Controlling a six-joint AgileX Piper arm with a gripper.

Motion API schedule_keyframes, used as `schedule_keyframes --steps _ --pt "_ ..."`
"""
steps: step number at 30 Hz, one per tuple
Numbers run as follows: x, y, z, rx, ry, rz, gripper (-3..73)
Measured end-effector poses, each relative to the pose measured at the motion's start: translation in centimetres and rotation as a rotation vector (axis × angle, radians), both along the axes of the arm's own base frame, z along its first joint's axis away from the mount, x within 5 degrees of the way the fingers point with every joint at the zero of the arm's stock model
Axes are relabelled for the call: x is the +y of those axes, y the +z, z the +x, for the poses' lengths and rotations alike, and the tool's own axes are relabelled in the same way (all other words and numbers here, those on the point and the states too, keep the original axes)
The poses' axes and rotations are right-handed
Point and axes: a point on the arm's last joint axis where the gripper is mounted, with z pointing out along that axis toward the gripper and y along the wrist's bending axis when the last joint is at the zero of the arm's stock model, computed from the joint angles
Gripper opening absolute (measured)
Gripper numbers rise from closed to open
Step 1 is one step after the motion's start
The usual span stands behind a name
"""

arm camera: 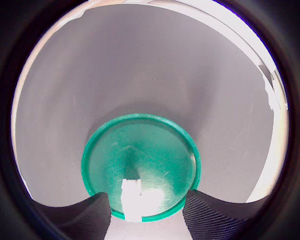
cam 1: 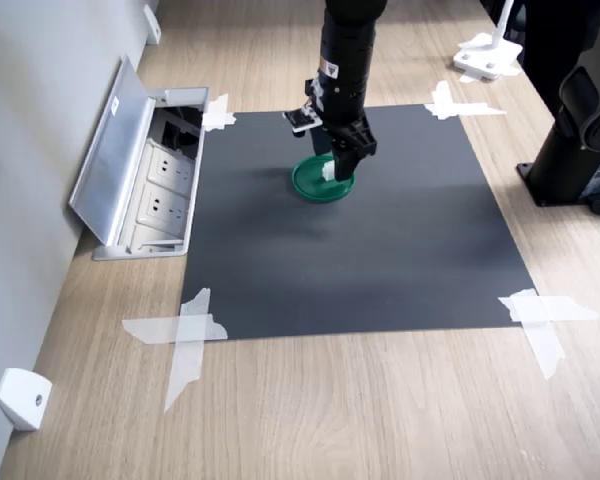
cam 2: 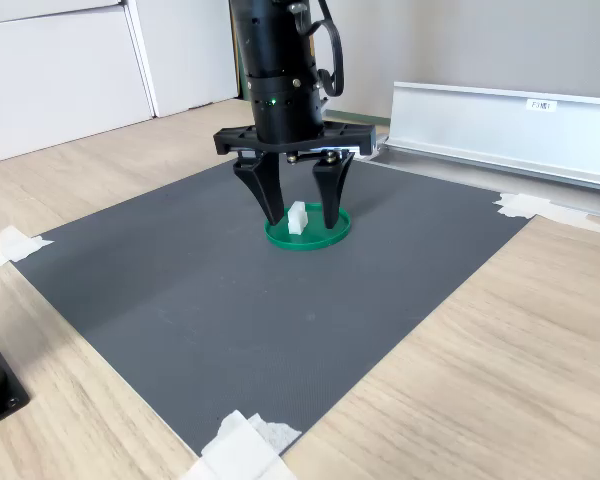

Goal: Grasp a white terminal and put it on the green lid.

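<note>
end effector (cam 2: 301, 212): pointing straight down over the lid, jaws spread; terminal stands between the fingers with a visible gap on each side in the second exterior view, so nothing is gripped
terminal (cam 2: 297, 218): white block resting on the lid, inside the rim; in the wrist view (arm camera: 131, 199) it sits near the rim edge between the two ribbed fingers (arm camera: 87, 217)
lid (cam 2: 325, 233): green disc, flat on the mat, right under the arm; also seen in the first exterior view (cam 1: 315, 186)
mat (cam 1: 380, 260): dark grey sheet on the wood surface (cam 1: 330, 410), corners taped with white tape (cam 1: 185, 335)
socket box (cam 1: 145, 185): metal flap open, just beside the mat at the first exterior view's left
white clip (cam 1: 22, 398): on the wall, low in the first exterior view's left
</note>
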Motion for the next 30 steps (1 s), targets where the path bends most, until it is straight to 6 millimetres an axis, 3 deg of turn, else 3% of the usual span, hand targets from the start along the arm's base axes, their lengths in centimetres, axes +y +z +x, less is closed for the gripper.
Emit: schedule_keyframes --steps 4,8,11,16,19,24,30 --pt "-0.2 1.3 -0.3 -0.039 -0.013 0.004 57.0" --pt "0.4 5.9 -1.8 -0.2 -0.042 0.04 43.4" --pt "1.0 8.7 -4.5 -0.328 -0.063 0.076 30.3" --pt "1.8 11.3 -11.4 -0.649 -0.141 0.115 13.2" --pt "2.1 11.3 -15.5 -0.883 -0.164 0.116 7.7" --pt "2.6 9.4 -21.5 -1.245 -0.183 0.144 2.9" --pt "3.0 5.8 -25.2 -1.385 -0.227 0.226 1.1"
